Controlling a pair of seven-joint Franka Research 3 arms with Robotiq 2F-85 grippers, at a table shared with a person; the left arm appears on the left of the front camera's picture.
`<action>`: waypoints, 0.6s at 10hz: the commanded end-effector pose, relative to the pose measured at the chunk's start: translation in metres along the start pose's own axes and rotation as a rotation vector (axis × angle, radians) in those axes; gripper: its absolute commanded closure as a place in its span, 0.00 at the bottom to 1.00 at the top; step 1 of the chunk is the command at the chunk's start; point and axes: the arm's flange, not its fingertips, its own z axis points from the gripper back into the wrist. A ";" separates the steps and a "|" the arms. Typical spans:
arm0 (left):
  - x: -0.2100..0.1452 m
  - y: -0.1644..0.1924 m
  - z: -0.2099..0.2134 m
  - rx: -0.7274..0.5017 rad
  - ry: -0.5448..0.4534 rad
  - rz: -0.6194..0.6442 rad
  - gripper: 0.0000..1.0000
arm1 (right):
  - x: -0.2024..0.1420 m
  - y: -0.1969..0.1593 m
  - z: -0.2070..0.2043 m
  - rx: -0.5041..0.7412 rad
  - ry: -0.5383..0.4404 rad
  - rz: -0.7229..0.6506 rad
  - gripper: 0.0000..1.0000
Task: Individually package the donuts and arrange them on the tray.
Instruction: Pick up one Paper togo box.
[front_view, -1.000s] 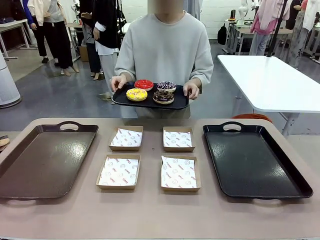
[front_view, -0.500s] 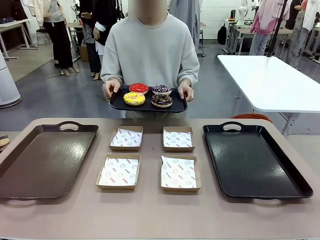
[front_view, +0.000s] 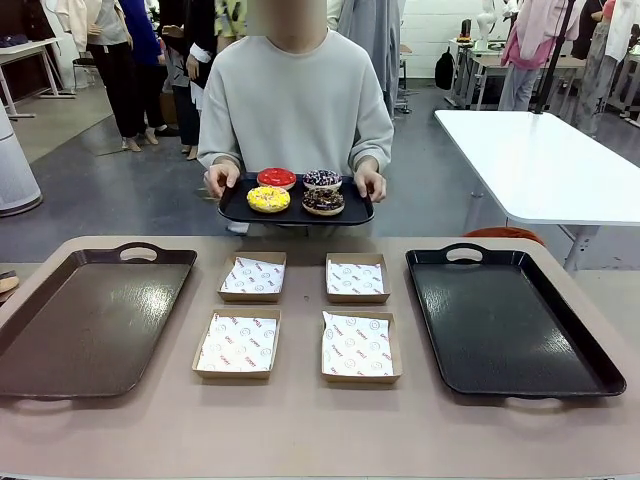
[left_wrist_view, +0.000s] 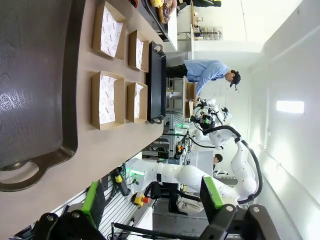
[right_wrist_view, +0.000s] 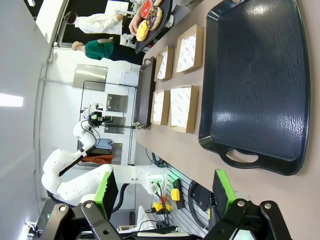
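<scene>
Nothing is packaged yet: all 4 donuts (front_view: 268, 198) sit on the small tray (front_view: 290, 217) the person (front_view: 297, 100) holds beyond your tabletop (front_view: 300, 430). The 4 paper-lined boxes (front_view: 237, 343) lie unfilled, and your left gripper (left_wrist_view: 152, 197) and right gripper (right_wrist_view: 165, 192) stand apart, holding nothing.

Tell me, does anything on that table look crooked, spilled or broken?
Nothing stands out. The four paper-lined boxes sit in a neat square between the brown tray and the black tray, and nothing has spilled.
</scene>
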 end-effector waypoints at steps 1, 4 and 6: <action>0.000 0.000 0.001 -0.018 -0.012 0.002 0.00 | 0.000 0.000 0.000 0.013 -0.004 0.003 0.00; 0.000 0.000 0.001 -0.018 -0.012 0.002 0.00 | 0.000 0.000 0.000 0.013 -0.004 0.003 0.00; 0.000 0.000 0.001 -0.018 -0.012 0.002 0.00 | 0.000 0.000 0.000 0.013 -0.004 0.003 0.00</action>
